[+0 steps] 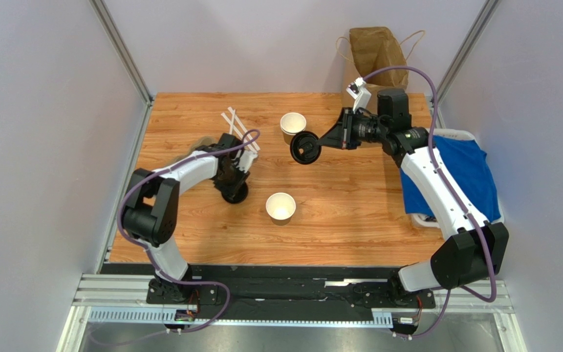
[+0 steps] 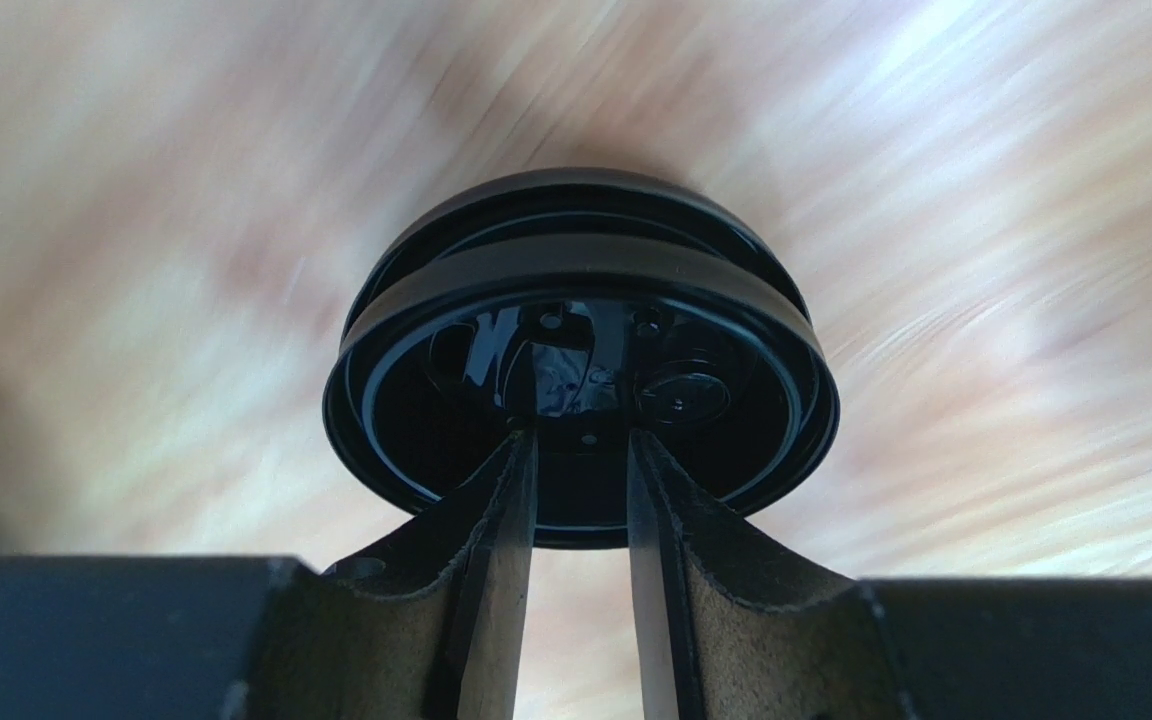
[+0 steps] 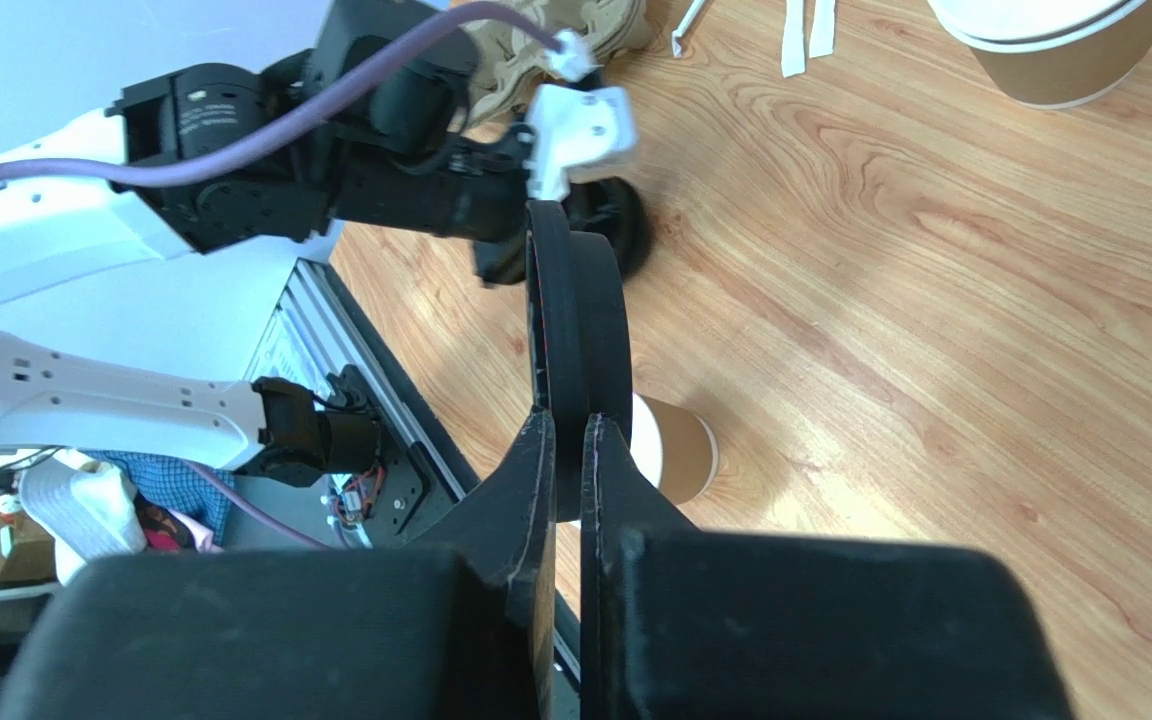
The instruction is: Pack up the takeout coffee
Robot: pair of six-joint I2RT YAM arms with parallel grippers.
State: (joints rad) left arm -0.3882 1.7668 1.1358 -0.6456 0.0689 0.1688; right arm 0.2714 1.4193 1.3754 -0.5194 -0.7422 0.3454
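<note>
No cup wears a lid yet, so the takeout coffee is in pieces. Two open kraft cups stand on the worktop, the far cup and the near cup, and I cannot tell which one is meant for packing. The right arm's fingers are nipped narrow on the rim of a black lid, holding it on edge in the air just beside the far cup. To me that looks like a set-up for capping that one, since a grip on the rim leaves the underside free to seat. The left arm's fingers pinch the edge of a second black lid, low over the wood to the left of the near cup. That wrist view is smeared, so I cannot say whether the lid touches the worktop. The brown paper bag stands at the far right of the worktop, well apart from both cups, which seems sensible if it is wanted only after capping.
</note>
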